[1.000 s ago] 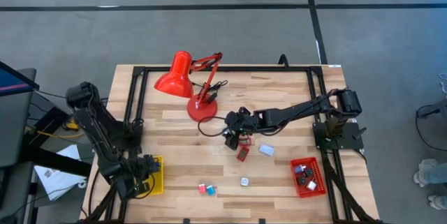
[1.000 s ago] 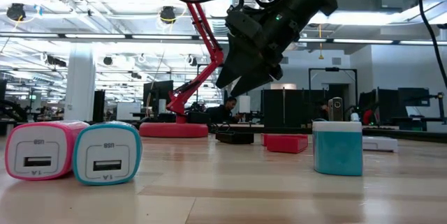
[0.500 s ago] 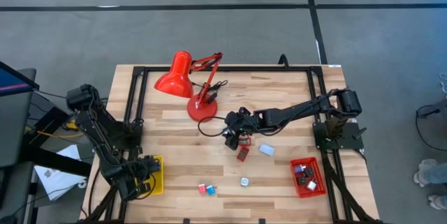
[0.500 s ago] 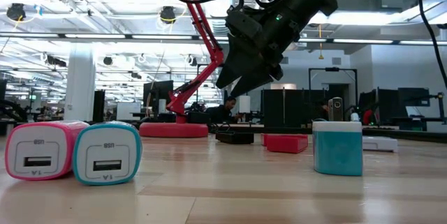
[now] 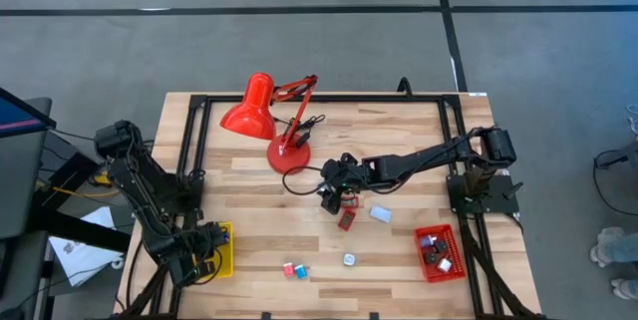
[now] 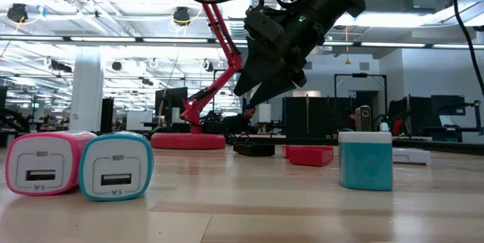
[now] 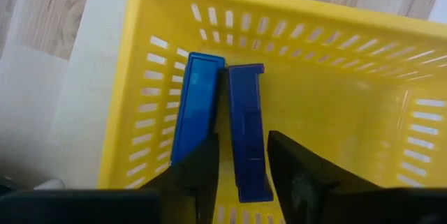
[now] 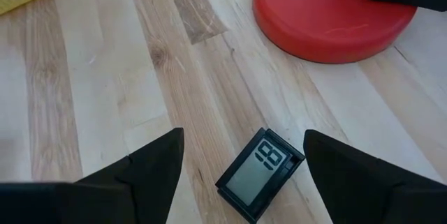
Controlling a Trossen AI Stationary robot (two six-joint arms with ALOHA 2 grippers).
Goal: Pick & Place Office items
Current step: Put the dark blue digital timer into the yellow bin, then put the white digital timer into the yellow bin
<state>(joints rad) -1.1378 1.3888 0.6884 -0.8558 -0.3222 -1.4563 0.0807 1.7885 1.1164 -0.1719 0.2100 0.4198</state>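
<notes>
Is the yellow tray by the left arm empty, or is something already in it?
Not empty. The left wrist view shows two blue blocks lying side by side inside the yellow tray, only the darker one between the left claw's fingers.

You have two blue blocks [image 7: 220, 123] lying side by side in the yellow tray at the left. Mid-tabletop, a small black display unit [image 8: 260, 175] lies flat, a red item [image 5: 346, 220] nearer. Pink and blue chargers [image 5: 294, 271] touch at the near edge.

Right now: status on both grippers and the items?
Left gripper over yellow tray, fingers astride a blue block. Right gripper open above small black display by lamp base. Nothing blocking.
</notes>
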